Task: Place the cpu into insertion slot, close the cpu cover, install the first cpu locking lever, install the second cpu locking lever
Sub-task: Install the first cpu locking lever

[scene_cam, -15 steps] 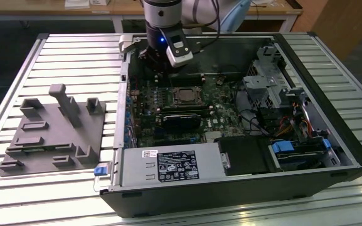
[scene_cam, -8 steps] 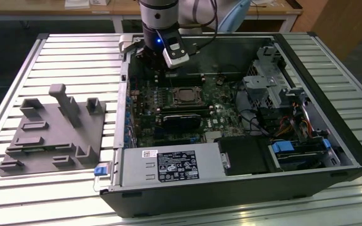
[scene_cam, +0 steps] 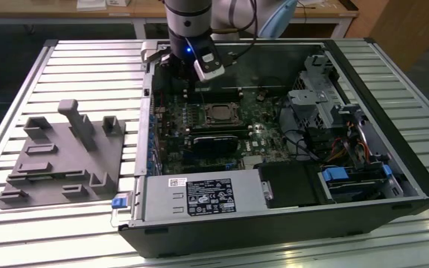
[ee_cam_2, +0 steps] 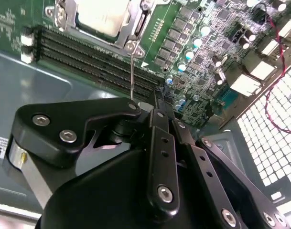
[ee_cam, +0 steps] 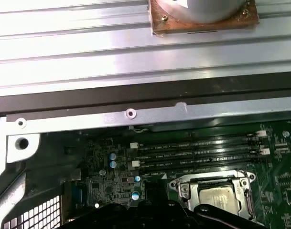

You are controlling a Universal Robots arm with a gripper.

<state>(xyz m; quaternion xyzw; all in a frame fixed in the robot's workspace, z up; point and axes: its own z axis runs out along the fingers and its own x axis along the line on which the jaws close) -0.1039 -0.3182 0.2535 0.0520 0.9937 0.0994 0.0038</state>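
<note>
The cpu (scene_cam: pixel 218 114) lies in the insertion slot (scene_cam: pixel 205 114) on the green board, pale metal face up. In both wrist views the cpu (ee_cam_2: pixel 100 13) (ee_cam: pixel 217 196) shows inside the cpu cover (ee_cam_2: pixel 132 29) (ee_cam: pixel 182 187), which lies flat around it. A thin locking lever (ee_cam_2: pixel 131 71) runs from the cover's corner toward my gripper (ee_cam_2: pixel 157 98). The gripper (scene_cam: pixel 192 85) hangs inside the case just behind the socket, beside the memory slots (ee_cam_2: pixel 88 59). Its fingers look pressed together. The lever's end meets the gripper's black linkage; I cannot tell whether it is held.
The open computer case (scene_cam: pixel 393 167) lies on a slatted metal table (scene_cam: pixel 73 61). A black-finned card (scene_cam: pixel 214 144) sits in front of the socket, a power supply (scene_cam: pixel 199 195) nearer the front, drive bays (scene_cam: pixel 326 106) on the exterior view's right. A grey fixture (scene_cam: pixel 62 162) stands on the exterior view's left.
</note>
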